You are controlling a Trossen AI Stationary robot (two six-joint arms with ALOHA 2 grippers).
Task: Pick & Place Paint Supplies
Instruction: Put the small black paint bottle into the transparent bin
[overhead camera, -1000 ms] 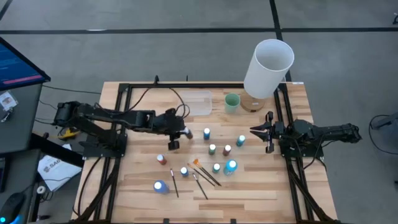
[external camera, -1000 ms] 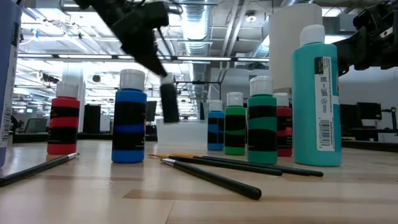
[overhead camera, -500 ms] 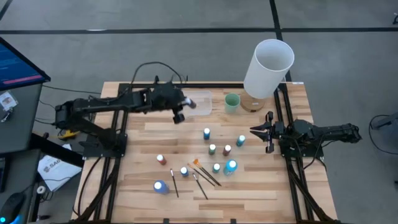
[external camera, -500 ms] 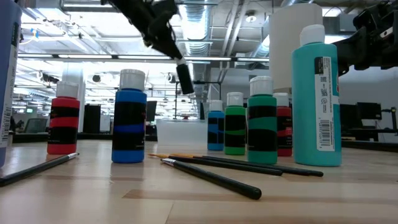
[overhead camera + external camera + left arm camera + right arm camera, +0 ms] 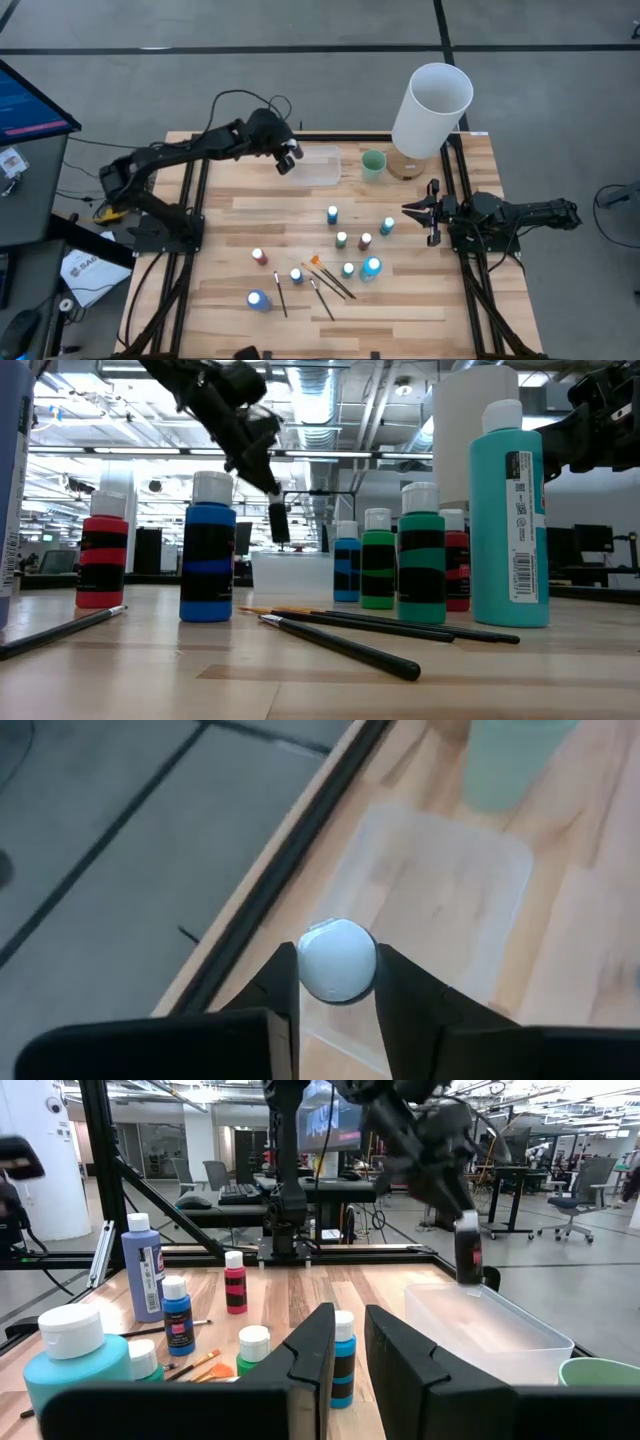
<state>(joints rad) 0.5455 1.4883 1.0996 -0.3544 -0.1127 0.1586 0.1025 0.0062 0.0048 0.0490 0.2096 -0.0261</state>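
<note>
My left gripper (image 5: 287,160) is shut on a small dark paint bottle with a pale cap (image 5: 278,523), held above the clear plastic tray (image 5: 318,165) at the table's far side. The right wrist view shows the same bottle (image 5: 468,1250) over the tray (image 5: 490,1330). Several more small bottles (image 5: 342,239) stand upright mid-table, with thin brushes (image 5: 325,280) lying flat beside them, one orange-tipped. My right gripper (image 5: 408,211) waits at the right of the bottles, open by a narrow gap and touching nothing. My left gripper pinches the bottle at its capped upper end (image 5: 337,960), one finger (image 5: 285,982) on each side of the pale cap. The fingers come from above, slanting down. The bottle hangs below them, nearly upright and lifted clear, over the tray's left part.
A pale green cup (image 5: 373,164) stands right of the tray, and a tall white cylinder (image 5: 432,108) stands at the far right corner. A big teal bottle (image 5: 508,520) and a blue one (image 5: 210,550) stand close to the low camera. Black frame rails run along the table's sides.
My left gripper has carried the bottle from mid-table up and toward the far edge, then come down somewhat over the clear tray. The bottle stays in its fingers, lifted clear throughout. The right arm has kept still.
</note>
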